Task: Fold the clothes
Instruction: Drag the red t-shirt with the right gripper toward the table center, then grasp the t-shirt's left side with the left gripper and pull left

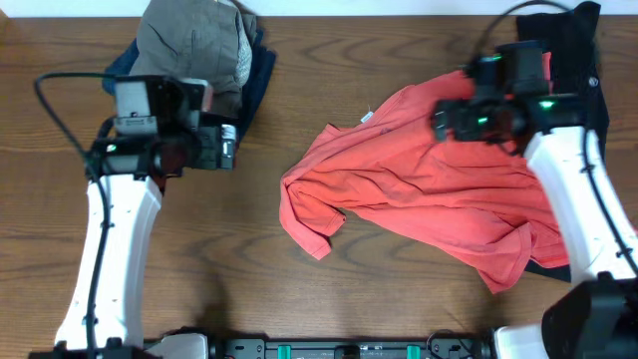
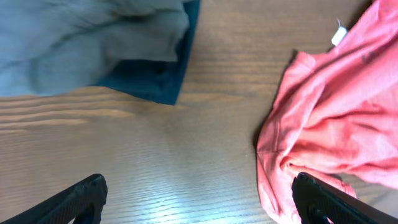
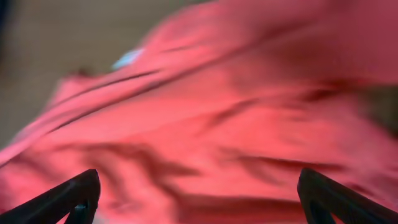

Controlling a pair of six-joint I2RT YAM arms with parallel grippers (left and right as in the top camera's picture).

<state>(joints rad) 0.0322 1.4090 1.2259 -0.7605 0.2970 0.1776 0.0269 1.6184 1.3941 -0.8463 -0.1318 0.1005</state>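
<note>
One coral-red T-shirt (image 1: pixel 419 189), crumpled and unfolded, lies on the table (image 1: pixel 249 289) right of centre, its right side overlapping a black shirt (image 1: pixel 570 40) at the far right; a grey-khaki piece (image 1: pixel 194 45) sits heaped on a navy piece (image 1: pixel 261 70) at the far left. The right jaws stand wide over the red fabric, the wrist view blurred, while the left jaws stand wide and empty over bare wood between T-shirt and navy piece.

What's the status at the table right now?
Left gripper open over bare table. Right gripper open above the red T-shirt. T-shirt crumpled, unfolded. Black shirt partly under it; grey-khaki pile apart.
</note>
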